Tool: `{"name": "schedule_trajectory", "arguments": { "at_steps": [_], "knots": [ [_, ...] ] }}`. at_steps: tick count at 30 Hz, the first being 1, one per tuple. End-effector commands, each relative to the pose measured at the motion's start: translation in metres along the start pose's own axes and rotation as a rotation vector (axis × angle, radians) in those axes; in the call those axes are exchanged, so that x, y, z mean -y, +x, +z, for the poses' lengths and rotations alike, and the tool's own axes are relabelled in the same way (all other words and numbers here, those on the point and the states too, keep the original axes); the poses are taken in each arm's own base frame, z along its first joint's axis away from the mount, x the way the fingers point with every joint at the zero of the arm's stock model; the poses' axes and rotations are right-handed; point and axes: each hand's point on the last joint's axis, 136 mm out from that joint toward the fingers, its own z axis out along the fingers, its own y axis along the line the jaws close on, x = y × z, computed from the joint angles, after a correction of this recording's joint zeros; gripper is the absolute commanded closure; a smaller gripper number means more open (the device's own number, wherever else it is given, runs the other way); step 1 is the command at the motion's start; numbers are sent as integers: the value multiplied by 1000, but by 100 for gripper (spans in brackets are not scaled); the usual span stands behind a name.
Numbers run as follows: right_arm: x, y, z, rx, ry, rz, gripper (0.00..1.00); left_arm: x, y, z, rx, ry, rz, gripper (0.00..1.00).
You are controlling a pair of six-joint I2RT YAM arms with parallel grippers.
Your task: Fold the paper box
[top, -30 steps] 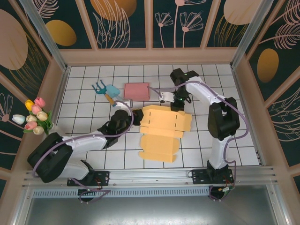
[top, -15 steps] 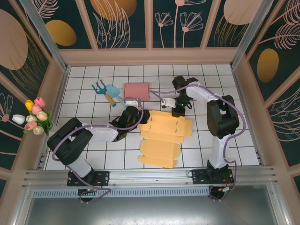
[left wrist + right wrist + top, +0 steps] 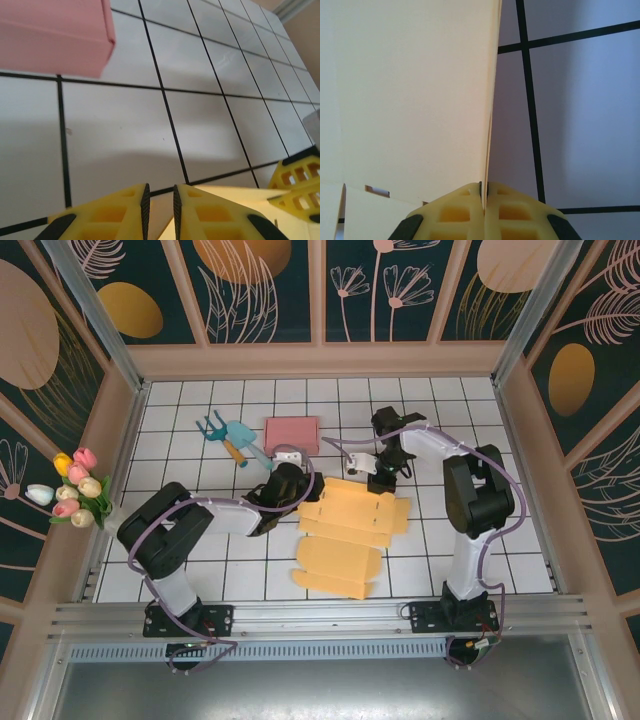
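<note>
Your right claw point(image 3: 483, 187) was clamped shut on a raised edge of the box point(image 3: 350, 525), which lay mostly flat just on the near side of the pink block point(image 3: 291, 433). Your left claw point(image 3: 159, 191) stood a slit apart at the corner nearest that block; I couldn't tell whether it held anything. An uneven pull could have torn the panel or slipped it from that thin pinch.

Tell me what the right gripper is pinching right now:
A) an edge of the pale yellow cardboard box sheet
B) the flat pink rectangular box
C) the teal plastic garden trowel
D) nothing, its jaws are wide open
A: in the right wrist view the right gripper is shut on the thin edge of the pale yellow cardboard box sheet, which runs straight into the closed fingertips.
</note>
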Motion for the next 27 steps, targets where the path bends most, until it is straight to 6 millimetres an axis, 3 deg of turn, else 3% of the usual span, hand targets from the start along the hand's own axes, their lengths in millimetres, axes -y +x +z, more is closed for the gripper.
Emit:
{"name": "schedule_trajectory", "arguments": {
  "at_steps": [1,9,15,19,23,27],
  "knots": [
    [3,-13,-15,75,53,-39,100,33,2,5,-42,152,21,78],
    [3,-22,-24,138,103,-57,100,56,6,7,-91,253,-16,78],
    [0,-13,-21,118,151,-86,100,31,4,8,-69,118,24,79],
    [6,-15,-26,126,211,-102,100,8,5,-6,-53,13,69,76],
    [8,-21,-34,101,311,-140,100,-3,-3,-29,-17,-43,94,65],
    [5,-28,-43,44,402,-197,100,-13,-4,-49,-4,-85,85,62]
  ]
}}
